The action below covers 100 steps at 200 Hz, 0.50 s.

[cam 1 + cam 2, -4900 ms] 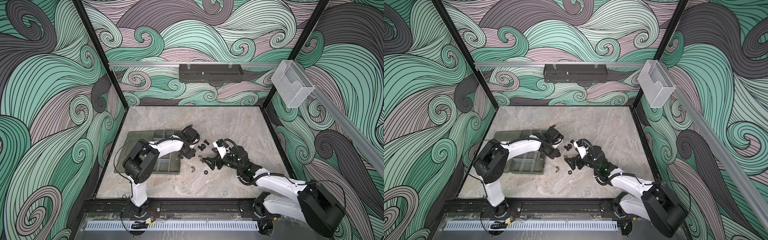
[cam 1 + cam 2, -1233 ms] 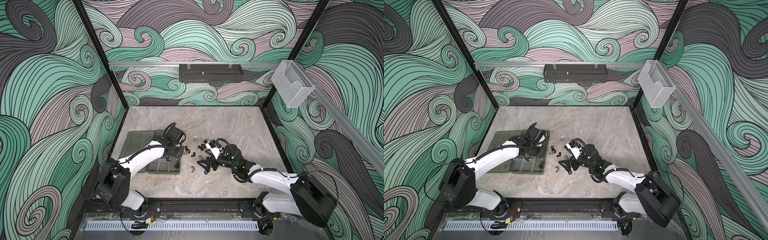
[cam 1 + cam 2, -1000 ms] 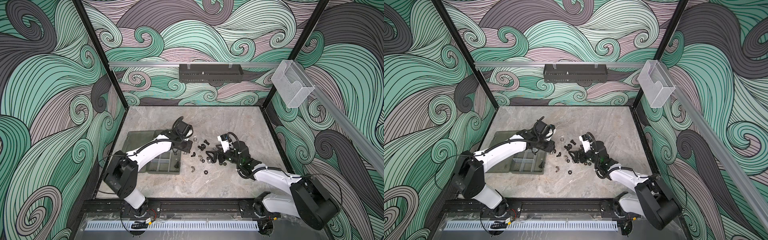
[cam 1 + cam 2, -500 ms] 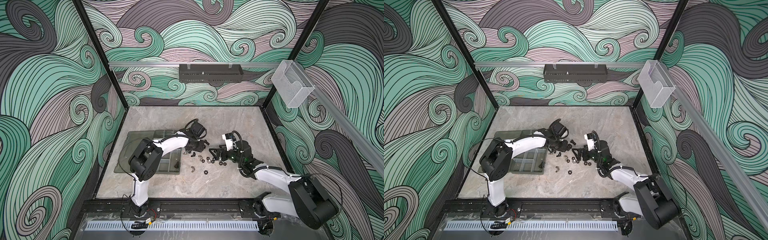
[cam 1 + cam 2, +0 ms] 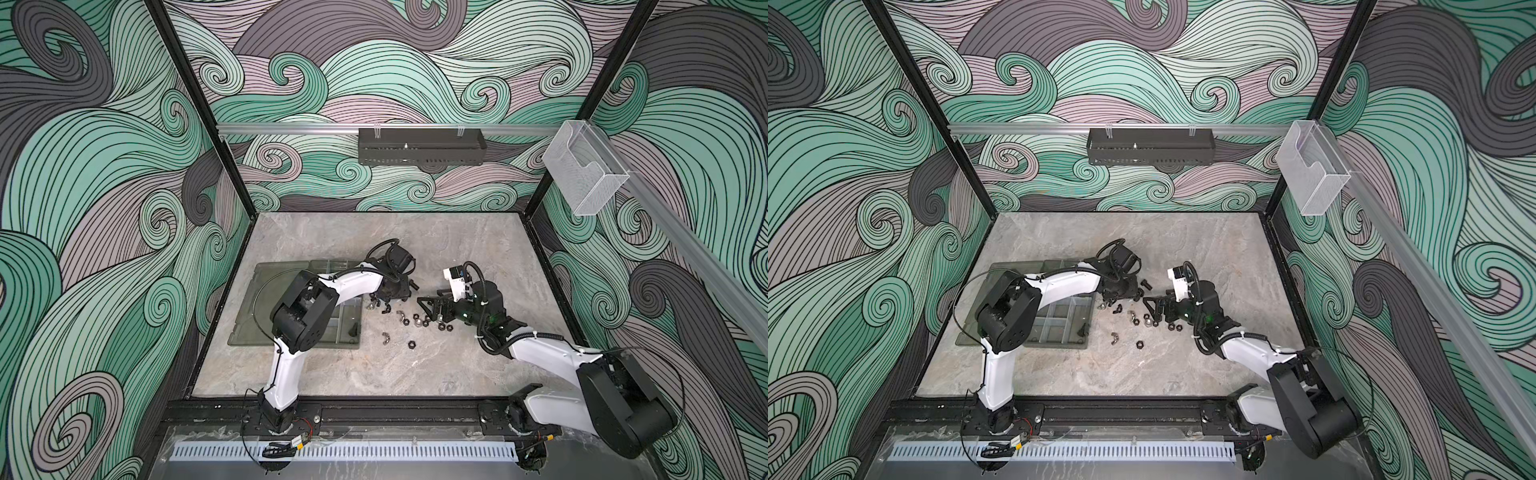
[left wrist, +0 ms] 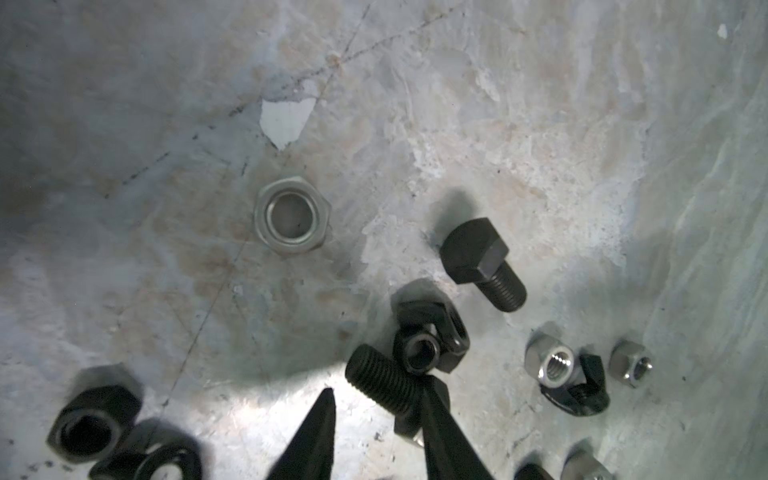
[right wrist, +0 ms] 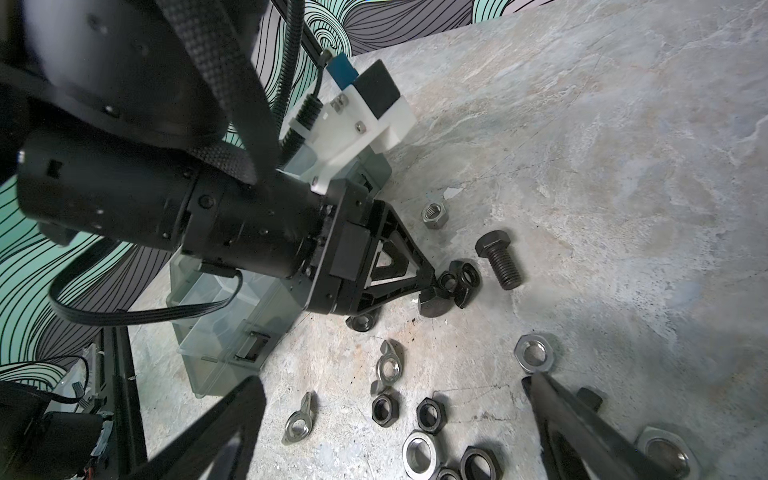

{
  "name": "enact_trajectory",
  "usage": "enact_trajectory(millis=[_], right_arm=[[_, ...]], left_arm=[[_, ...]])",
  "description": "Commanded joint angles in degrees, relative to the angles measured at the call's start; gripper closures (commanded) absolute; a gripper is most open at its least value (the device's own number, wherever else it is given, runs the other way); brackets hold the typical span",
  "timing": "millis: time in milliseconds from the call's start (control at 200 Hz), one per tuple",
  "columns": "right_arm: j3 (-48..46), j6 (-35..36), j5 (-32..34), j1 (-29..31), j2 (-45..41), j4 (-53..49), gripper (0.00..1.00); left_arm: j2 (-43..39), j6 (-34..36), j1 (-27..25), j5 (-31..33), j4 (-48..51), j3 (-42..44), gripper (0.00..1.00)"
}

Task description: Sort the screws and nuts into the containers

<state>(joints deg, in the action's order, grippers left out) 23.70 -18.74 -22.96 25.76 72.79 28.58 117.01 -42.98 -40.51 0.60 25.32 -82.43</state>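
The left pincer (image 6: 379, 397) stands partly spread, low over the table, its tips straddling a black screw (image 6: 376, 380). One finger (image 6: 436, 419) touches the shank near the head, but bare table shows between the other and the thread, so nothing is pinched yet. Two stacked black nuts (image 6: 430, 345) lie against the screw's head end, with a second screw (image 6: 484, 266) just beyond and a silver nut (image 6: 291, 218) well apart. In a top view, taking the left pincer as the dial's centre, the right pincer (image 5: 428, 309) sits near at 3 o'clock. It is spread wide and empty above loose nuts (image 5: 415, 323) scattered toward 4 o'clock. The open box (image 5: 341, 336) lies at 8 o'clock, with one dark piece in a near compartment, too small to name. The screw looks slanted across the jaws, so squeezing a round, threaded shank at an angle could probably roll it or squirt it out sideways. The touching nuts may be shoved aside or dragged up with it, and so land in the wrong compartment. A thin hold near the head could let the screw tip and drop on the way to the box. With both pincers this close, a lift toward 3 o'clock risks a knock between them.
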Motion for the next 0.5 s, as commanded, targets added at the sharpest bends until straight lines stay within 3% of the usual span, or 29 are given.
enact_trajectory(millis=[0,495], right_arm=[[0.1,-0.6,-0.9,-0.2,0.2,1.8,0.01],[0.7,-1.0,-2.2,-0.2,2.0,2.4,0.01]], left_arm=[[2.1,-2.9,0.3,1.4,0.7,-2.5,0.63],[2.3,-4.3,0.0,0.4,2.8,-1.2,0.69]])
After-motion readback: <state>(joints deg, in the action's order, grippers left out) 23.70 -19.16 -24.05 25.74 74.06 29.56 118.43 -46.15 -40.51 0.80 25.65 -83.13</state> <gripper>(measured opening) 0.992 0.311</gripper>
